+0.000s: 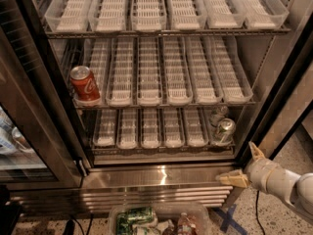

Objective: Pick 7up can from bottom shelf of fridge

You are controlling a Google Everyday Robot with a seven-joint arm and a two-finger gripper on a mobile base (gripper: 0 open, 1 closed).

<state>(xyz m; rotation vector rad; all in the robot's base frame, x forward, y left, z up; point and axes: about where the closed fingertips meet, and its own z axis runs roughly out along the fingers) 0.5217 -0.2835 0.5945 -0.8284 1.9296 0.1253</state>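
Observation:
The 7up can, greenish-silver with a shiny top, stands in the rightmost lane of the bottom shelf of the fridge. My gripper is at the lower right, outside the fridge, below and to the right of the can and in front of the steel base. Its two cream fingers are spread apart and hold nothing.
A red Coca-Cola can stands at the left of the middle shelf. The closed glass door is on the left. A clear bin of cans and bottles sits on the floor in front. The right door frame is close to my arm.

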